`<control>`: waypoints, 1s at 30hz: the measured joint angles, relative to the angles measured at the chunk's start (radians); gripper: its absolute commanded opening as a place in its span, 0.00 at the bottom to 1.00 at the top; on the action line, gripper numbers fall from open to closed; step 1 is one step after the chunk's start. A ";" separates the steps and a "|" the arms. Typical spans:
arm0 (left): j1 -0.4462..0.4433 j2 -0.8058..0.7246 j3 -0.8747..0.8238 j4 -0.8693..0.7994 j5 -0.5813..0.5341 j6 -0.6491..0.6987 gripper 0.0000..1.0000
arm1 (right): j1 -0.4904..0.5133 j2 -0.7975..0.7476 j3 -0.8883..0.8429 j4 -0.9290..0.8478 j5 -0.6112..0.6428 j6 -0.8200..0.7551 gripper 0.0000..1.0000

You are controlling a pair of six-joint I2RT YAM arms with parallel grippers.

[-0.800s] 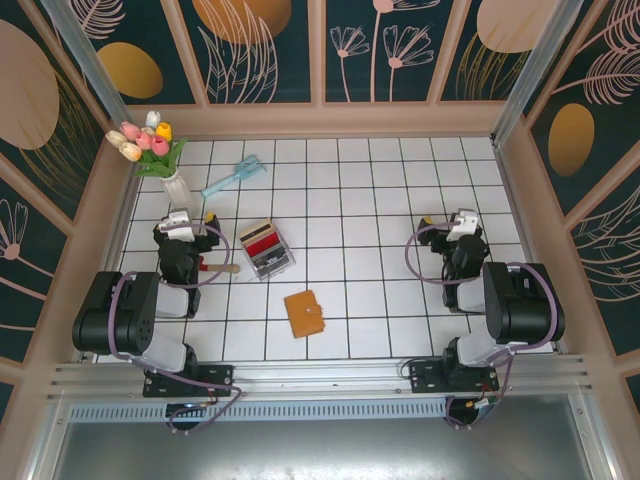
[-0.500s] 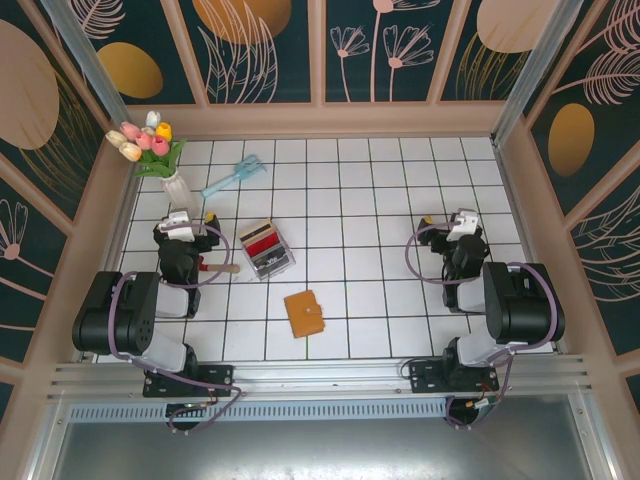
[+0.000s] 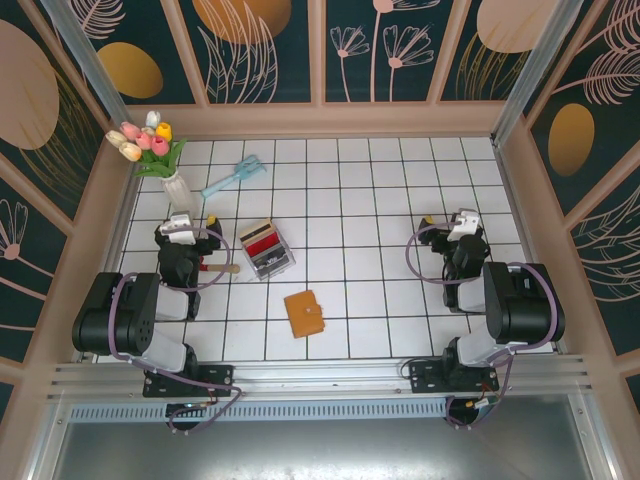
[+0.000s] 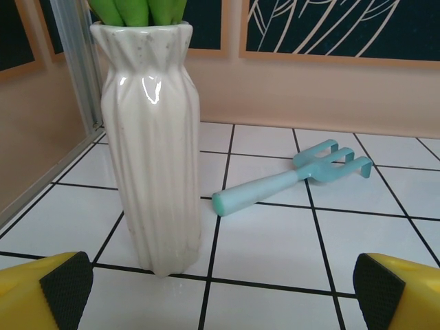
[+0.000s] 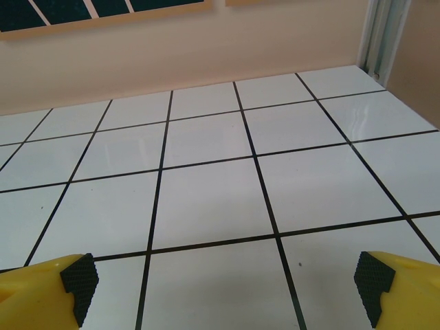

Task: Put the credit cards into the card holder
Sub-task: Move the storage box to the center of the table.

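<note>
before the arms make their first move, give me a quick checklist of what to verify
1. The left gripper open and empty: ok, its yellow fingers stand wide apart with nothing between them.
2. The right gripper open and empty: ok, likewise.
3. The orange-brown leather card holder open to take cards: not ok, it looks folded shut, lying flat between the arms.
4. The red, black and tan credit cards reachable: ok, they sit uncovered in the clear plastic tray.
5. Space ahead of the left gripper: not ok, the white ribbed ceramic vase stands close in front.
6. Number of cards: cannot tell.
</note>
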 measured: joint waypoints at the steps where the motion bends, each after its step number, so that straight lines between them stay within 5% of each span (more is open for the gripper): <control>1: 0.000 0.000 0.000 0.002 0.003 0.000 0.99 | 0.000 0.000 0.000 0.000 0.000 0.000 0.99; 11: 0.000 -0.068 -0.041 0.015 -0.012 0.002 0.99 | 0.004 0.000 0.000 0.002 -0.006 -0.004 0.99; 16: 0.000 -0.330 0.015 -0.251 -0.080 -0.071 0.99 | 0.023 -0.041 0.005 -0.034 -0.006 -0.016 0.99; 21: 0.000 -0.581 0.157 -0.608 -0.109 -0.293 0.99 | 0.066 -0.146 0.230 -0.431 -0.008 0.015 0.99; 24: 0.003 -0.666 0.205 -0.760 -0.005 -0.397 0.99 | 0.103 -0.168 0.387 -0.657 -0.051 0.106 0.99; 30: 0.002 -0.653 0.212 -0.941 0.381 -0.625 0.92 | 0.156 -0.177 0.496 -0.946 -0.259 0.286 0.94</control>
